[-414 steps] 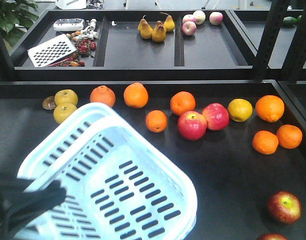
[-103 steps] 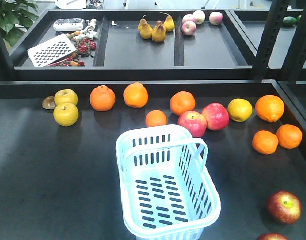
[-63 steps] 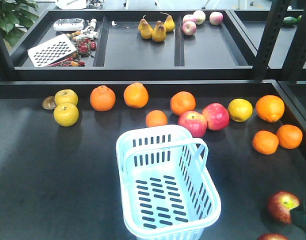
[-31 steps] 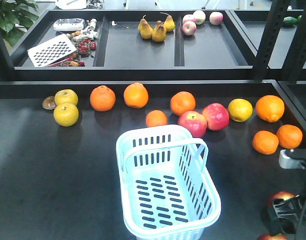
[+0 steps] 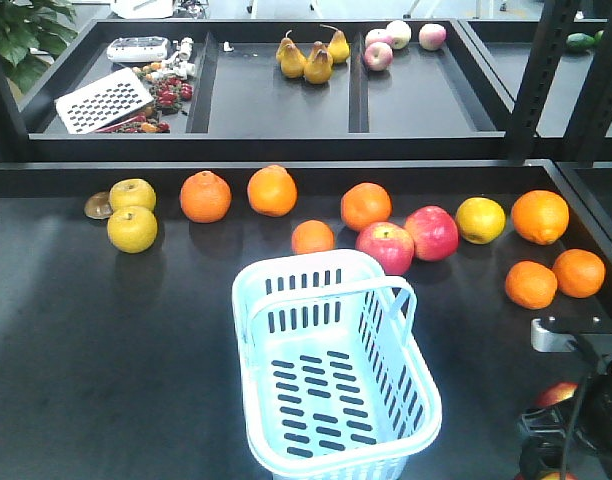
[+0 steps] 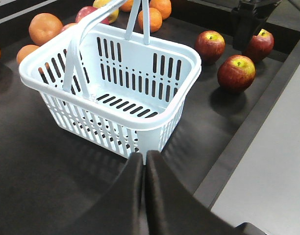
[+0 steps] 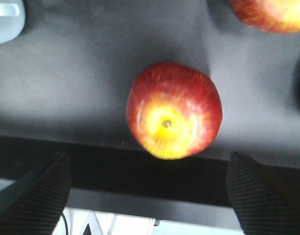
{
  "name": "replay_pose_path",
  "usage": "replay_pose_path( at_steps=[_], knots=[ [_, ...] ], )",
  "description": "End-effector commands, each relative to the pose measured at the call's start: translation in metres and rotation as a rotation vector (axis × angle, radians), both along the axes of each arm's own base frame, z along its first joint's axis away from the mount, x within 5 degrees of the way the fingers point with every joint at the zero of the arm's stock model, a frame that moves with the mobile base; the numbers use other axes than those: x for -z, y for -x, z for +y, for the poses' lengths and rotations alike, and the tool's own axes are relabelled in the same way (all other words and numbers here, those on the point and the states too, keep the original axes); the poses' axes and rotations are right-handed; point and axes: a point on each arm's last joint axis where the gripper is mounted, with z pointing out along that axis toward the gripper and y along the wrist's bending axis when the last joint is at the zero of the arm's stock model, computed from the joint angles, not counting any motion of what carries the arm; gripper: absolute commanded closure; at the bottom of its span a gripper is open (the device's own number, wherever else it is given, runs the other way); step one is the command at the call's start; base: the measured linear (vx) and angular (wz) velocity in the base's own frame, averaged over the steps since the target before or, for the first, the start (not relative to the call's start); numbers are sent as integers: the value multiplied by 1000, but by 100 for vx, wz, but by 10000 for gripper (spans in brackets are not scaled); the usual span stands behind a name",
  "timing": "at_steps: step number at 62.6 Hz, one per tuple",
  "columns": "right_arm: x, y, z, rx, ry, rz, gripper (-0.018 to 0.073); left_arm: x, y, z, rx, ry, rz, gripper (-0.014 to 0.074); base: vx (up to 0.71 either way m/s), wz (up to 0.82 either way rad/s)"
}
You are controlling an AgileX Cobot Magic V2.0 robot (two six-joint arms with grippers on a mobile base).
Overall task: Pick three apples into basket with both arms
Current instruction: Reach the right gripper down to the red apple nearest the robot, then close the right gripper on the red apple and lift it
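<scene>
Right wrist view: right gripper (image 7: pixel 147 166), spread wide, frames first apple (image 7: pixel 173 110); next, lower and close. Left gripper (image 6: pixel 144 156) pinched together, empty.

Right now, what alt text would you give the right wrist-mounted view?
A dark red apple with a yellow patch around its stem lies on the black table, seen from above, framed by the open right gripper, whose two fingertips sit apart from it. Part of a second apple shows top right, and a pale basket corner top left.
</scene>
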Motion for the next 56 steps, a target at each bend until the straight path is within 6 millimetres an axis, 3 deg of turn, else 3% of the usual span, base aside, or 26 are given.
replay_pose_path(
  at_steps=[1, 56],
  knots=[
    [-4, -10, 0, -2, 0, -50, -45, -11, -4, -1, -37, 66, -26, 604, 0, 0],
    [60, -26, -3, 4, 38, 122, -35, -11, -4, -1, -37, 66, -26, 604, 0, 0]
  ],
)
